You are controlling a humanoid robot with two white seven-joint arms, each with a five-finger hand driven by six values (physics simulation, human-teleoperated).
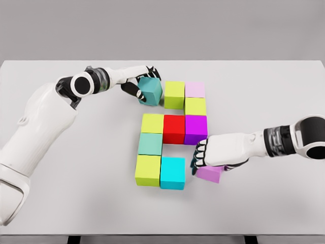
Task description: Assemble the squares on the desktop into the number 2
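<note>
Bottom row: a lime-green cube (pixel 148 170) and a cyan cube (pixel 172 173) sit touching, low in the centre of the frame; the slot to the cyan cube's right is not yet filled.
Right hand: the white five-finger right hand (pixel 210 155) lies over a light-purple cube (pixel 211 173) at lower right of centre, fingers curled down on it, seemingly clamped.
Key relation: the empty slot lies to the picture's left of the light-purple cube, just beside the cyan cube; the right hand is much the nearer to it, so a short slide leftward looks called for.
Middle rows: a pale-teal cube (pixel 150 144) stands above the lime one; above it run a yellow-green cube (pixel 152 123), a red cube (pixel 174 128) and a violet cube (pixel 196 129).
Upper rows: an olive-yellow cube (pixel 195 106), then a lime cube (pixel 174 94) and a pink cube (pixel 195 89).
Left hand: at upper centre, the left hand (pixel 139 84) grips a dark-teal cube (pixel 151 90), tilted, just beside the lime cube's left face.
Surface: a white tabletop (pixel 76 203).
</note>
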